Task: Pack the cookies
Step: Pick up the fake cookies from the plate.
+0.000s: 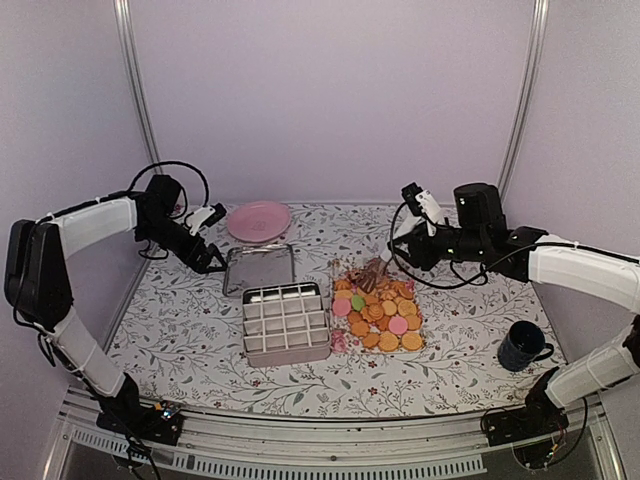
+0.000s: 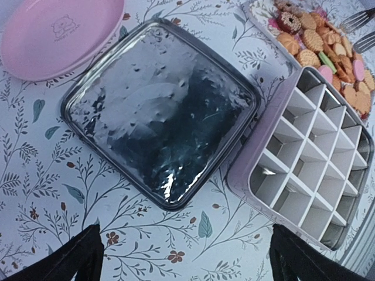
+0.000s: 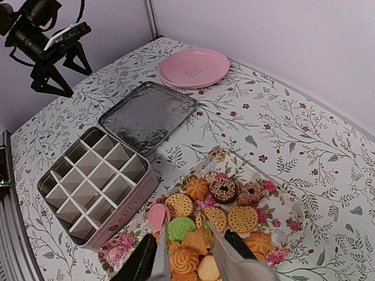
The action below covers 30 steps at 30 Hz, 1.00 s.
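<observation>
The cookies lie heaped on a floral rectangular tray right of centre: mostly golden-orange, a few pink, one green, some dark brown. They also show in the left wrist view. My right gripper hangs over the far end of the heap. Its metal tong fingers are open above the cookies without holding anything. My left gripper is open and empty above the cloth near the tin lid's corner; in its own view only the two dark finger ends show.
An empty pink tin with white dividers stands left of the tray, also seen in the right wrist view. Its metal lid lies flat behind it. A pink plate sits at the back. A dark mug stands at the right.
</observation>
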{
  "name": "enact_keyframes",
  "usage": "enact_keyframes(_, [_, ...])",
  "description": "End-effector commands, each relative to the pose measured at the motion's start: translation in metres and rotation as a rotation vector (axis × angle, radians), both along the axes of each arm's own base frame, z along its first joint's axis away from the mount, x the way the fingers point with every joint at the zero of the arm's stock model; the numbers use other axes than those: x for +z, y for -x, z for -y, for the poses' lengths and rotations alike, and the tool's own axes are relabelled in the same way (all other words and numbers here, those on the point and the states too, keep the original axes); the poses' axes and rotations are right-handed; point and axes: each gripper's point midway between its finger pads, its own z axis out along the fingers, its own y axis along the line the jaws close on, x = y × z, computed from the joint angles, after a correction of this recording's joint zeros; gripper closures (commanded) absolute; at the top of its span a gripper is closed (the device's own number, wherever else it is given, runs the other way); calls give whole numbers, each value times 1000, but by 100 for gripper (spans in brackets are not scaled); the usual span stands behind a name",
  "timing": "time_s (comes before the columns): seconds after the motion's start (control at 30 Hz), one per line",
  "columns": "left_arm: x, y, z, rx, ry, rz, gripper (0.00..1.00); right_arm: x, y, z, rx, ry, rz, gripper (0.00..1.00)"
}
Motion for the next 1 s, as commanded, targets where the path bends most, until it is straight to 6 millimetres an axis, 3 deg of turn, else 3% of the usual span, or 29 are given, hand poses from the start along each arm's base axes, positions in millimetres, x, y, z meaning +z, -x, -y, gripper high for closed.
enact_keyframes(0.0, [6, 6, 5, -36, 10, 24, 1, -2, 17, 0, 45, -27, -47, 62])
enact_keyframes(0.23, [14, 13, 20, -91, -5, 52, 1, -18, 22, 7, 30, -2, -70, 61])
enact_keyframes(0.8, [26, 5, 24, -90, 12, 96, 1, -43, 21, 7, 28, 63, -78, 58])
enact_keyframes(0.97, [27, 3, 26, -83, 27, 100, 1, -42, 21, 6, 24, 91, -53, 57])
